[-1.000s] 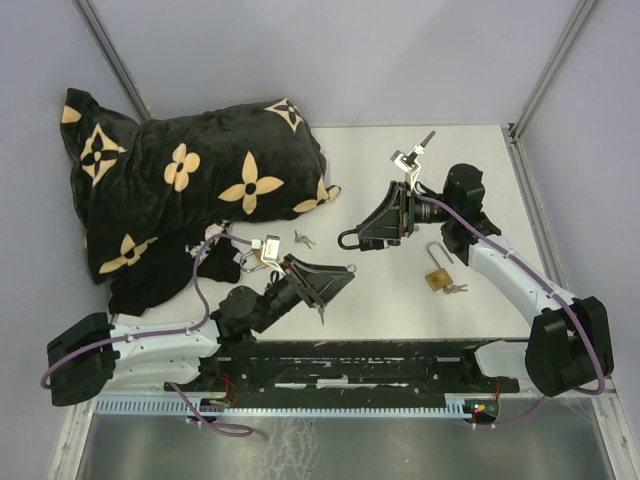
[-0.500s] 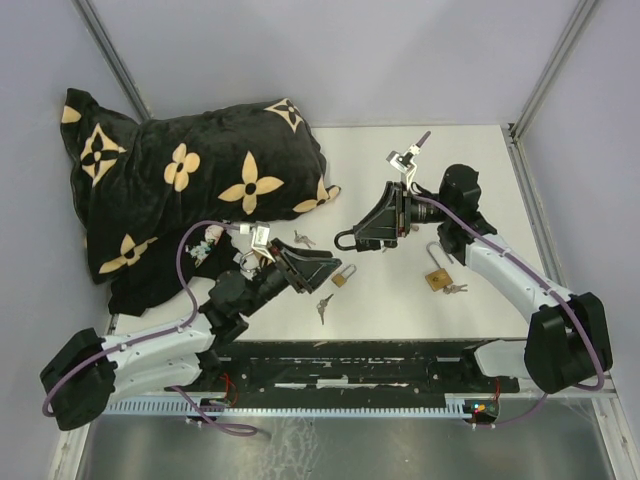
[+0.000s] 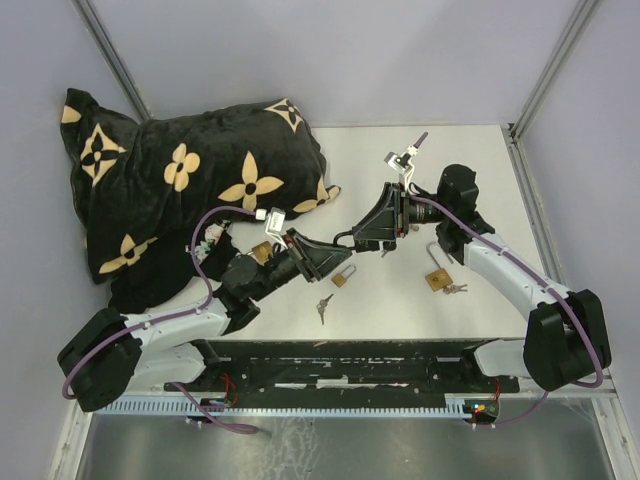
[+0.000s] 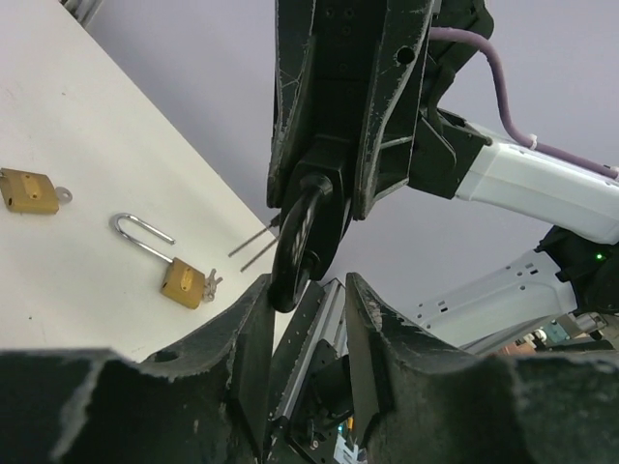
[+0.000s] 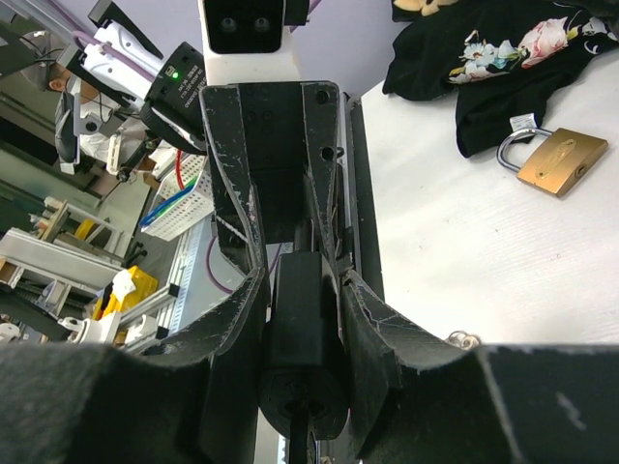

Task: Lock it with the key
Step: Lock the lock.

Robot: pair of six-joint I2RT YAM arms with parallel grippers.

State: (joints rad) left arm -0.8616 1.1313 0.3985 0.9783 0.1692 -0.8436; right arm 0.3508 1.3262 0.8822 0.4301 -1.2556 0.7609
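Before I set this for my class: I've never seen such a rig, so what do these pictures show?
Two robot arms are bolted to a white table. One picture looks down from above; the other two come from a camera on each wrist. The right gripper is shut on a round black padlock. The left gripper faces it, open and empty. On the table lie a small brass padlock, a brass padlock with its shackle open, loose silvery keys and a black plush cushion with tan flowers.
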